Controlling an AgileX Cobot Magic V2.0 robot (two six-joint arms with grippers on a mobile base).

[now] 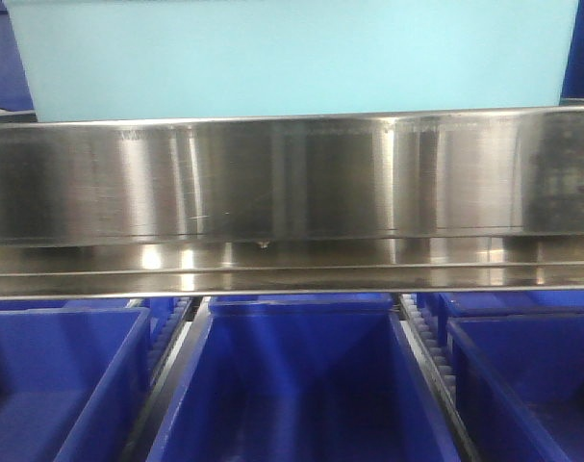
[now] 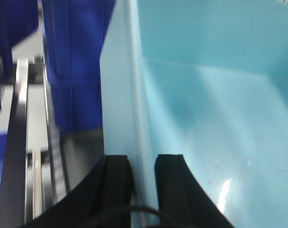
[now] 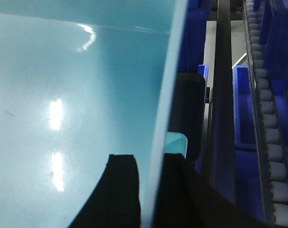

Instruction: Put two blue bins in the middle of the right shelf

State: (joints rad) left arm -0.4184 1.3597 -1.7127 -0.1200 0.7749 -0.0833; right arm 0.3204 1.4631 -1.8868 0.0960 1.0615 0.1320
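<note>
Above the shelf rail (image 1: 292, 178), a pale-blue bin (image 1: 292, 58) fills the top of the front view. Its base is hidden behind the rail's upper edge, so whether it rests on the tier cannot be told. Three dark-blue crates (image 1: 292, 385) stand in a row below. The left gripper (image 2: 144, 160) straddles the bin's left wall, black fingers (image 2: 116, 183) clenched on it, one inside, one outside. The right gripper (image 3: 148, 160) grasps the opposite wall the same way, with a roller track (image 3: 272, 142) beyond.
</note>
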